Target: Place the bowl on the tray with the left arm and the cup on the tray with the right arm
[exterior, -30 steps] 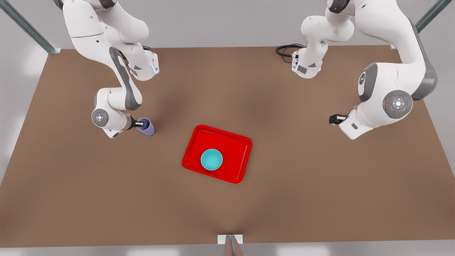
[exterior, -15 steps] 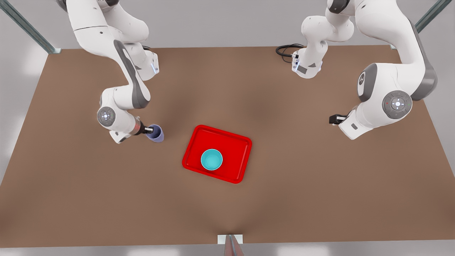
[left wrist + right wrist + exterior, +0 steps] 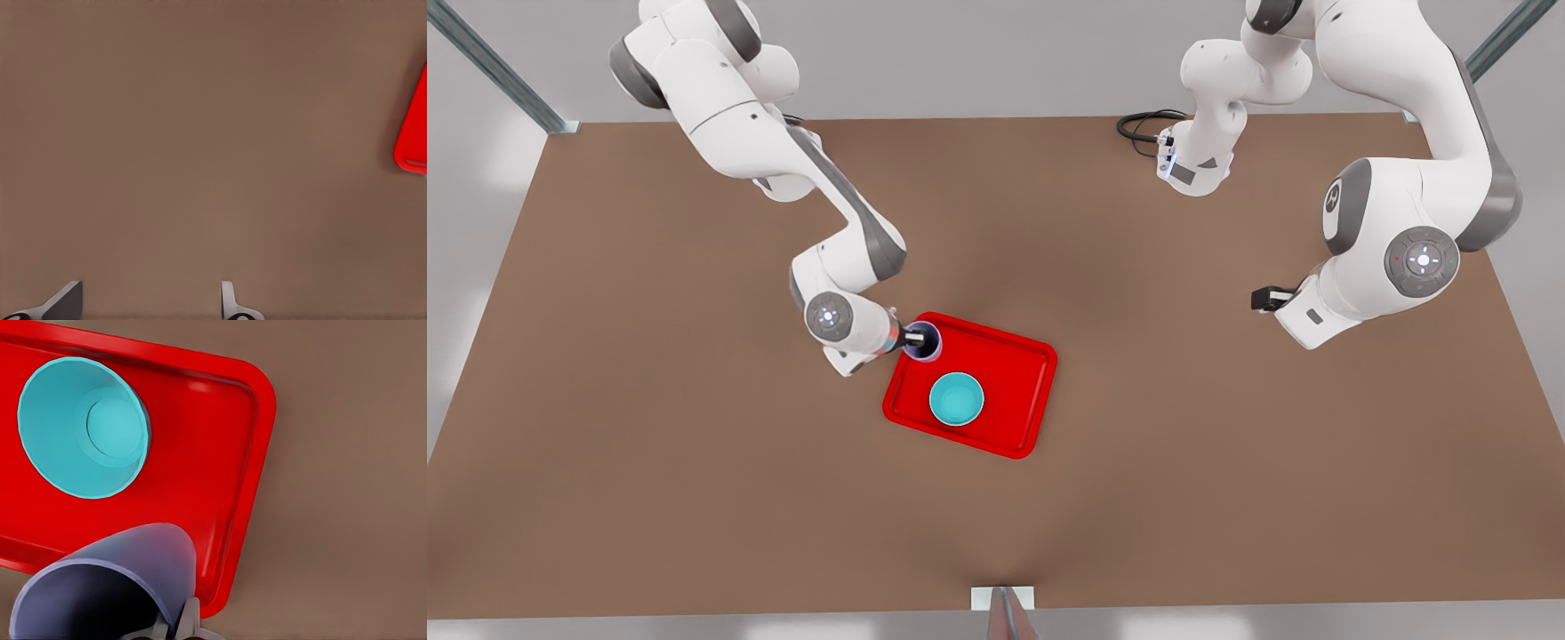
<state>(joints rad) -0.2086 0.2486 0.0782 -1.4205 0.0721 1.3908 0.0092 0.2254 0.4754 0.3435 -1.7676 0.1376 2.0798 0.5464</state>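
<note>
The turquoise bowl (image 3: 957, 399) (image 3: 80, 427) stands upright on the red tray (image 3: 1014, 373) (image 3: 200, 473), toward the tray's side on the front view's left. My right gripper (image 3: 916, 339) (image 3: 177, 623) is shut on the rim of the lavender cup (image 3: 927, 343) (image 3: 120, 580), one finger inside it and one outside. The cup hangs over the tray's back corner on the front view's left. My left gripper (image 3: 1263, 298) (image 3: 147, 303) waits open above bare table at the front view's right, with a tray corner (image 3: 413, 127) off to one side.
The brown table (image 3: 694, 489) stretches wide around the tray. A black cable (image 3: 1143, 124) coils at the back edge beside one arm's base. Metal posts (image 3: 498, 67) stand at the back corners. A small white bracket (image 3: 1002, 597) sits at the front edge.
My right gripper has carried the cup toward the front view's right, from open table to over the tray's corner. The left arm, bowl and tray have not moved.
</note>
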